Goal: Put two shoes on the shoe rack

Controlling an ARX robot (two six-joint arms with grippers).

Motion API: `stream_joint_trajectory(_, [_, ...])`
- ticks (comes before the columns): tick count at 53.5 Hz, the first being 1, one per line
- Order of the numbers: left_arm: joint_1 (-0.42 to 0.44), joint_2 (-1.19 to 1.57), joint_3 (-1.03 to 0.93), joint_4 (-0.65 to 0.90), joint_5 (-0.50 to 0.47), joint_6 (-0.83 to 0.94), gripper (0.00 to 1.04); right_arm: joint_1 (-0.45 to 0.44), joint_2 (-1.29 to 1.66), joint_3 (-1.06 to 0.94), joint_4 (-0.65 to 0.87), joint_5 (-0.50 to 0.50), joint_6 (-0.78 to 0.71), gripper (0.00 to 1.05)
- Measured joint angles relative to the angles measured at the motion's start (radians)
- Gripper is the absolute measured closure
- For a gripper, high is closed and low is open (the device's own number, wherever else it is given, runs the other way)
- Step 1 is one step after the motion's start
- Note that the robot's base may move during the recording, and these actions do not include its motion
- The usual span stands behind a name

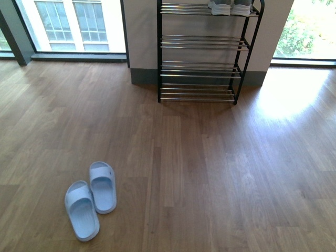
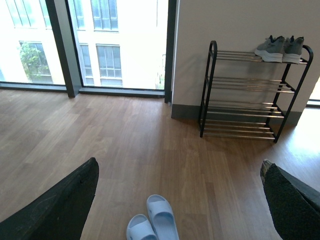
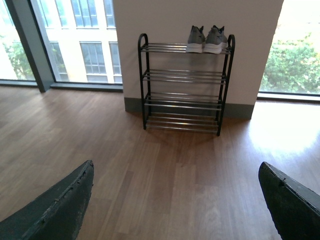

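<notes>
Two pale blue slide sandals (image 1: 90, 198) lie side by side on the wooden floor at the near left; they also show in the left wrist view (image 2: 152, 221). The shoe rack (image 1: 201, 52) stands against the far wall. The grey sneakers (image 1: 231, 7) sit on its top shelf at the right, also seen in the left wrist view (image 2: 280, 48) and the right wrist view (image 3: 207, 39). My left gripper (image 2: 180, 200) is open and empty, high above the floor near the sandals. My right gripper (image 3: 177, 200) is open and empty above bare floor, facing the rack (image 3: 185, 85).
Tall windows (image 1: 73, 23) with a dark frame run along the far left wall, and another window (image 1: 310, 29) is at the far right. A white wall section (image 3: 195, 20) stands behind the rack. Sunlight glares on the floor (image 1: 294, 94) at the right.
</notes>
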Motion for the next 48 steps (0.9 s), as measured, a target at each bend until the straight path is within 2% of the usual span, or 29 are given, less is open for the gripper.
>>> stream_joint_trajectory(48, [0.000,0.000,0.000,0.000,-0.003,0.000,0.09,0.000,-0.002,0.000,0.000,-0.003,0.000,0.09])
